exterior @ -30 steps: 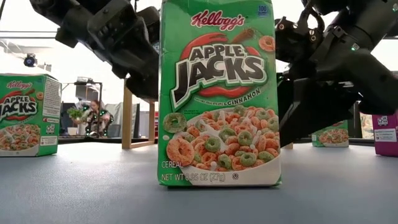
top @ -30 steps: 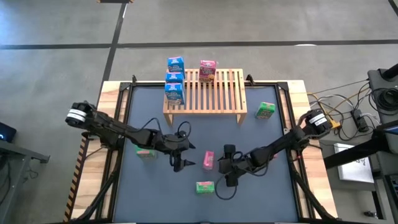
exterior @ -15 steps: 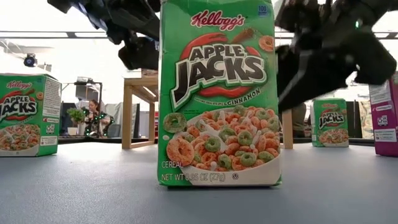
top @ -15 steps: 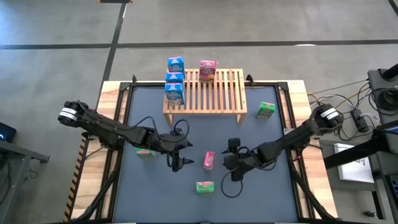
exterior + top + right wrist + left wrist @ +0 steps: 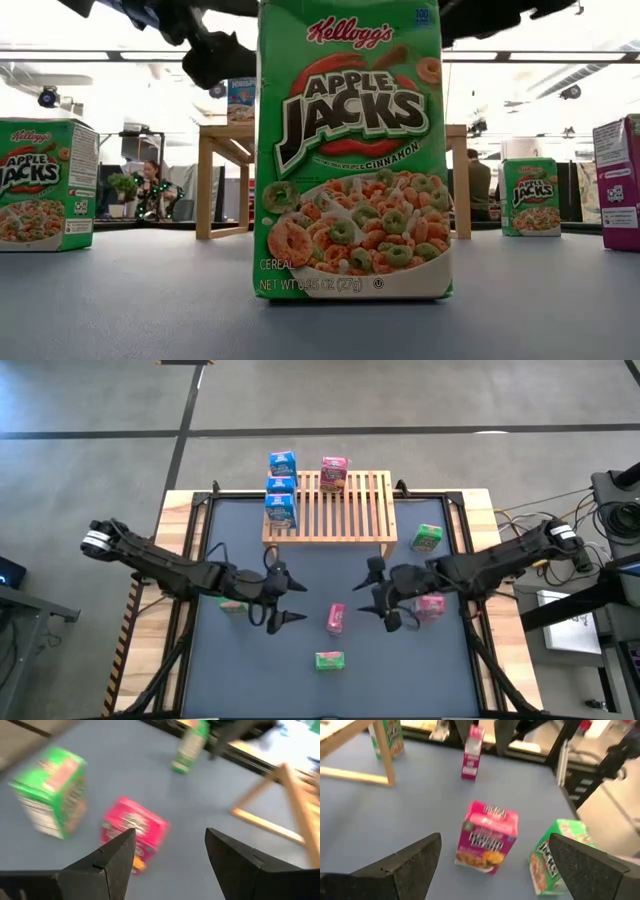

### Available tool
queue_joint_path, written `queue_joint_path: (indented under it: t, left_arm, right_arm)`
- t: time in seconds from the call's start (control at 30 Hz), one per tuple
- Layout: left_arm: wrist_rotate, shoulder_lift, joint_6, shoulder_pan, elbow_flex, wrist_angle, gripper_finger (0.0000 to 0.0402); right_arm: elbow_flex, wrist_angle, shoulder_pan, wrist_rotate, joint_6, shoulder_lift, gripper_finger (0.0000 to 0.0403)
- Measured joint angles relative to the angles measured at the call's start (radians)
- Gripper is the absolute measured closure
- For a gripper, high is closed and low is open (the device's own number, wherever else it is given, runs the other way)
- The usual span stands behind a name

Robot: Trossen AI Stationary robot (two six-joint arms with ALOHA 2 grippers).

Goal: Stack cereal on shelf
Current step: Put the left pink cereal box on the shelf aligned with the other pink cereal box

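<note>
My left gripper [image 5: 285,600] hangs over the dark grey tabletop [image 5: 300,680], fingers spread wide with nothing between them; a green cardboard box [image 5: 235,605] lies mostly hidden under my left arm. Just ahead of those open fingers stands a pink box [image 5: 335,618], a small rectangular carton with a printed front. My left wrist view shows it upright between my dark fingers [image 5: 410,865] and clear of both. A green Apple Jacks box [image 5: 330,660] stands nearer the table's front edge; in the low view its glossy printed face fills the middle.

Behind them sits the shelf [image 5: 345,510], a low light-wood rack topped with many parallel slats on short legs. Three blue boxes [image 5: 281,487] stand in a row at its left end, the farthest one [image 5: 283,461] seemingly beyond the rack's back edge. One pink carton [image 5: 334,473] stands at the back of the slats.

My right gripper [image 5: 385,600] is also open and empty, hovering right of the centre pink box. Another pink box [image 5: 431,605] lies partly under my right arm, and a third green box [image 5: 427,538] stands on the table just right of the rack.
</note>
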Motion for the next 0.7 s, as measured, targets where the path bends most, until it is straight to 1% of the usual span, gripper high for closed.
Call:
queue_joint_path:
  t: [0.07, 0.1, 0.33, 0.4, 0.53, 0.7]
  left_arm:
    - [0.0, -0.027, 0.002, 0.0, -0.031, 0.036, 0.0048]
    - [-0.001, -0.043, 0.005, 0.0, -0.046, 0.054, 0.0048]
    - [-0.008, -0.115, 0.009, 0.0, -0.117, 0.155, 0.0048]
    - [-0.011, -0.127, 0.015, 0.001, -0.125, 0.168, 0.0048]
    - [-0.027, -0.132, 0.023, 0.001, -0.132, 0.174, 0.0048]
    - [-0.033, -0.125, 0.017, 0.001, -0.132, 0.178, 0.0048]
  right_arm:
    - [0.0, 0.023, -0.044, -0.136, -0.031, 0.012, 0.0172]
    - [0.0, 0.036, -0.063, -0.181, -0.048, 0.019, 0.0172]
    - [0.032, 0.035, -0.154, -0.394, -0.159, 0.095, 0.0172]
    - [0.051, 0.042, -0.166, -0.433, -0.177, 0.136, 0.0172]
    - [0.107, 0.025, -0.174, -0.454, -0.219, 0.238, 0.0172]
    - [0.204, -0.084, -0.175, -0.482, -0.257, 0.34, 0.0172]
